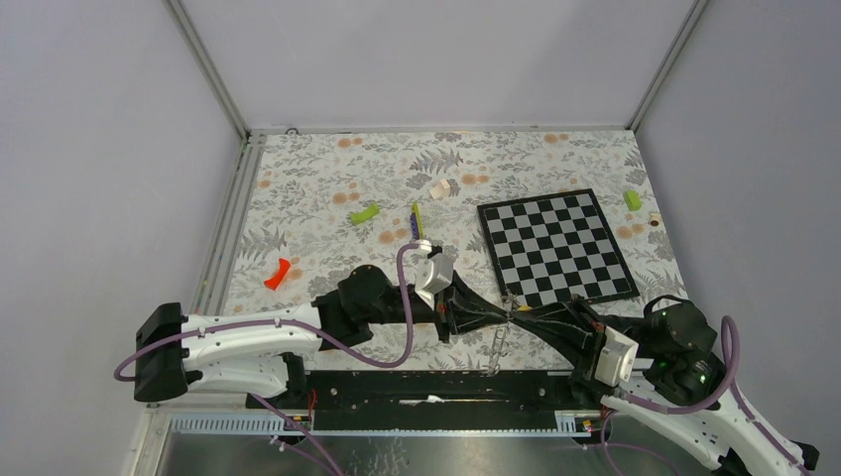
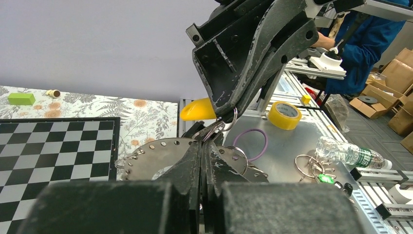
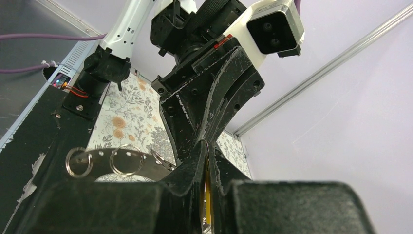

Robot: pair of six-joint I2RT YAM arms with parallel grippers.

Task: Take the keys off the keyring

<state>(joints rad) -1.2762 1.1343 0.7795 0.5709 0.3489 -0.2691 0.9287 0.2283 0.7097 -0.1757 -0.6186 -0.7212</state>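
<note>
My two grippers meet tip to tip above the table's near edge. My left gripper [image 1: 502, 315] [image 2: 212, 140] is shut on the rim of the keyring [image 2: 146, 157], a flat silvery hoop with small holes and split rings. In the top view the keyring [image 1: 495, 347] hangs edge-on below the fingertips. My right gripper [image 1: 519, 316] [image 3: 206, 147] is shut on a yellow-tagged key [image 3: 208, 192]. Its yellow tag [image 2: 197, 109] sticks out beside the right fingers in the left wrist view. A red block [image 1: 278, 273] lies loose on the table at the left. Other keys lie off the table's near edge.
The chessboard [image 1: 555, 248] lies behind the grippers to the right. Lime-green blocks [image 1: 365, 213] [image 1: 632, 199] and a thin stick [image 1: 416, 220] lie farther back. Off the table's near edge, a yellow tape roll [image 2: 284, 115], a purple band [image 2: 250, 144] and a bottle [image 2: 348, 153] lie on a metal shelf.
</note>
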